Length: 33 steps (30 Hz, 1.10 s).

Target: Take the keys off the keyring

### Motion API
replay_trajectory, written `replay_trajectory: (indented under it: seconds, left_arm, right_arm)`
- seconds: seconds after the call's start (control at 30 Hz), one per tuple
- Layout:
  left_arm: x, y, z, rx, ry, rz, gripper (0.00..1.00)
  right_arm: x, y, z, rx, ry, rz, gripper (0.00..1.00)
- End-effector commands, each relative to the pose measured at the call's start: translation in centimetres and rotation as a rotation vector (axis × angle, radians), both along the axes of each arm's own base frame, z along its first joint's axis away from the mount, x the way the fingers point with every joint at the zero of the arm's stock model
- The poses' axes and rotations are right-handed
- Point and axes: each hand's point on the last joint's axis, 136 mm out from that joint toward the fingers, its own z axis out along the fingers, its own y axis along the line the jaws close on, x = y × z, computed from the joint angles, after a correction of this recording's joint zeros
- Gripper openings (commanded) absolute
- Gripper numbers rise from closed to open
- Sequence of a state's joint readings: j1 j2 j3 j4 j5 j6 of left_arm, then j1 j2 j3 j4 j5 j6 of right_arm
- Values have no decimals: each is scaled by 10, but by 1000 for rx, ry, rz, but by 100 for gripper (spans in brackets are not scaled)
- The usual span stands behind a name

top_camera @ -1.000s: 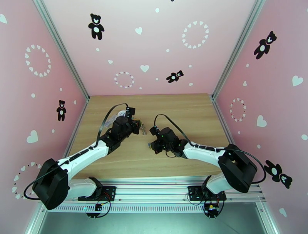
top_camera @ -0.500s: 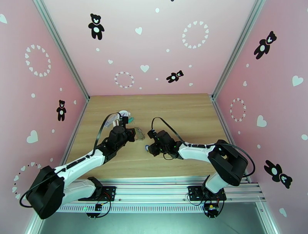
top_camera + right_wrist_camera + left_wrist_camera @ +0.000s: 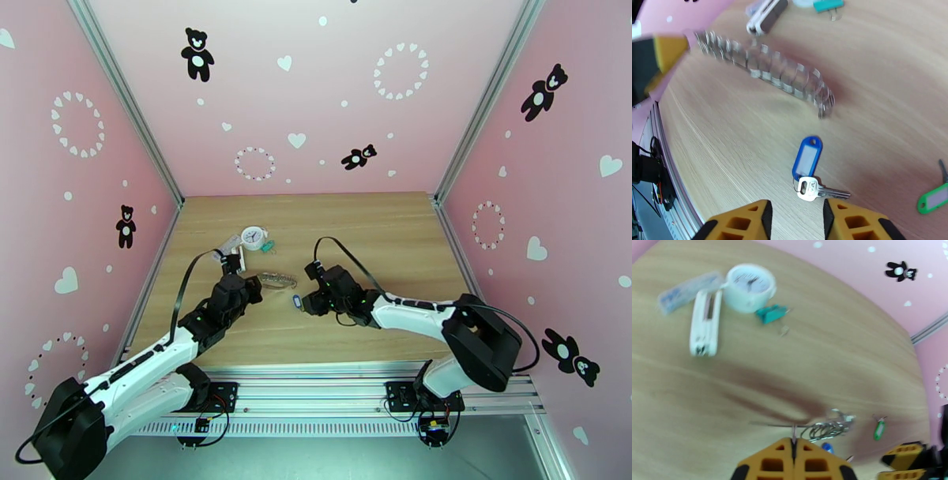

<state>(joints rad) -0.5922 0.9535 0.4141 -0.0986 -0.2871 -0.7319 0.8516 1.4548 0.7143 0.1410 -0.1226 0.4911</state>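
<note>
The keyring [image 3: 766,68] is a blur left of the tabletop's [image 3: 379,229] middle (I make out its row of rings, not its body). One end is pinched in the left fingers [image 3: 794,447], which are clamped tight. The green-tagged key [image 3: 933,199] lies half out of the right wrist view. The right fingers [image 3: 308,298] stand parted and grip nothing, with the blue-tagged key [image 3: 807,157] loose just ahead. Toward the far left corner sit a small white alarm clock, a teal clip [image 3: 770,314] and a white strip [image 3: 705,329]. The pink walls [image 3: 316,95] carry hearts and bears.

No legible text; alarm clock dial blurred.
</note>
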Motion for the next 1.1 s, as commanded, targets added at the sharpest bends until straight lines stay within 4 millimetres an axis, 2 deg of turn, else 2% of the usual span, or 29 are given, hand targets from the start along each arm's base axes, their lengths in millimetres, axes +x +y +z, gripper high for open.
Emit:
replay_trajectory:
  seconds: [0.0,0.17,0.23,0.47,0.53,0.63,0.7,0.77,0.83,0.87,0.93,1.0,1.07]
  left_arm:
    - [-21,29,-36,70,141,120,4]
    - [-32,43,-54,61,202,214,4]
    - [-32,44,-52,60,193,224,5]
    - [-35,60,-40,98,176,286,27]
    - [-35,62,-30,106,152,283,36]
    - [-34,72,-5,147,104,301,53]
    - [-30,81,22,200,40,305,67]
    - [-23,92,60,285,-51,316,85]
    - [-15,107,100,379,-137,358,98]
    - [-9,115,117,431,-173,380,99]
    - [7,128,132,494,-194,401,99]
    - [24,147,127,521,-152,437,99]
    - [38,169,111,576,-112,490,98]
  right_arm:
    - [4,-20,17,-34,-66,-61,50]
    - [11,-52,43,-55,-151,-146,61]
    - [13,-64,51,-47,-165,-176,64]
    - [20,-103,77,-38,-211,-262,74]
    - [23,-115,84,-44,-224,-291,77]
    - [29,-134,100,-65,-263,-327,82]
    - [36,-154,114,-104,-295,-384,88]
    - [48,-184,124,-163,-327,-477,99]
    - [59,-214,129,-210,-334,-588,99]
    - [66,-231,131,-240,-343,-639,99]
    - [78,-268,132,-301,-363,-777,99]
    - [90,-301,119,-369,-373,-886,99]
    - [101,-330,96,-409,-355,-976,99]
